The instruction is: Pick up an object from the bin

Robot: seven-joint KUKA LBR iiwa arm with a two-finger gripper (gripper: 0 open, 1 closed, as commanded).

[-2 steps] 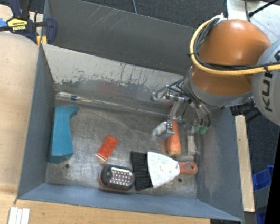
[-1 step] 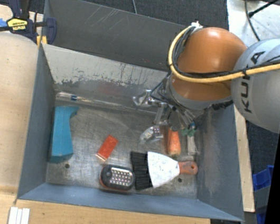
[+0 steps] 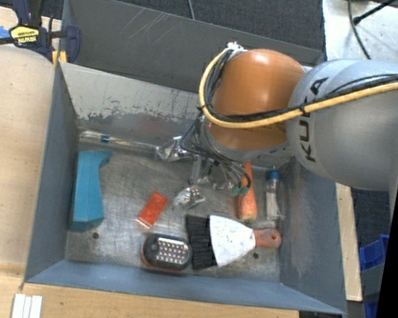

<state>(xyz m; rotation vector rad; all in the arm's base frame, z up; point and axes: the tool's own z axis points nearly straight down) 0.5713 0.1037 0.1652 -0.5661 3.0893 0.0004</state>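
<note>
The grey arm, lettered "KUKA" (image 3: 309, 120) along its side and crossed by a yellow cable (image 3: 349, 88), reaches in from the right over the grey metal bin (image 3: 56, 167). Its hand (image 3: 197, 185) hangs below an orange wrist cover (image 3: 256, 96), low over the middle of the bin floor. How far open the hand is, and whether it grips anything, cannot be told. Nearest to it lie a small orange-red block (image 3: 152, 210) just to the near left, a black-bristled brush with an orange-red handle (image 3: 221, 242) on the near side, and a slim orange carrot-shaped piece (image 3: 248, 201) to the right. A blue handle-shaped block (image 3: 89, 190) lies well apart at the left, and a dark oval object with a gridded face (image 3: 166, 252) rests against the near wall.
</note>
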